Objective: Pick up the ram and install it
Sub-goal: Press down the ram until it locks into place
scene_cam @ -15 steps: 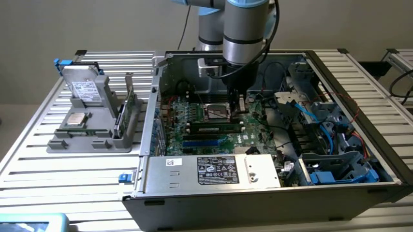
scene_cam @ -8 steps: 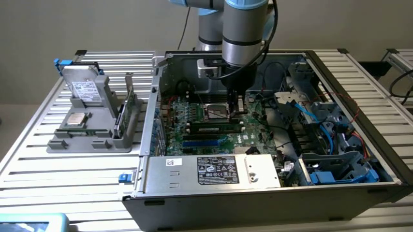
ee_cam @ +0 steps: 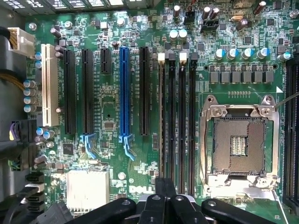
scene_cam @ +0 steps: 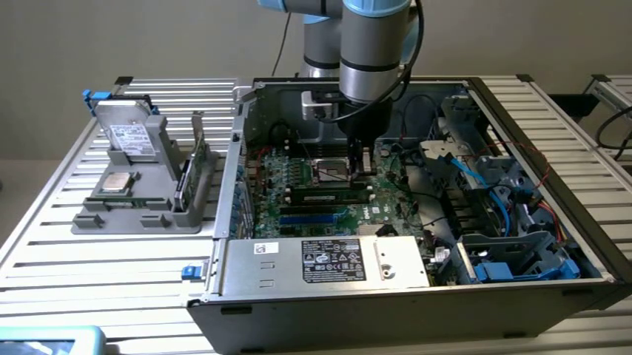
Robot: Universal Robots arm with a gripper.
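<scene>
**Fingers clenched over the DIMM bank, ram seated in the outer slot**

Fingers [ee_cam: 169,186] were clenched tight, tips together, nothing visibly clamped between them. The gripper [scene_cam: 362,168] hung low inside the open PC case [scene_cam: 553,140], tips just above the motherboard [ee_cam: 112,116] at one end of the DIMM slots.

The ram [scene_cam: 331,197] stood on edge in the DIMM slot [ee_cam: 162,121] farthest from the empty CPU socket [ee_cam: 238,144]. That is the slot next to the black expansion slot [ee_cam: 144,88], with the blue PCIe slot [ee_cam: 124,88] beyond it. The label face showed in the exterior view; the wrist view gave only the thin top edge.

Key relation: the stick's long axis ran along the slot, straight away from the fingertips and parallel to the other three slots. In the exterior view it ran left to right, with the gripper over the right end, slightly to the socket side.

Couldn't tell whether the tips touched the stick's top edge or sat just beside it. My read: the stick was in place, with the closed fingers at its near end.
</scene>
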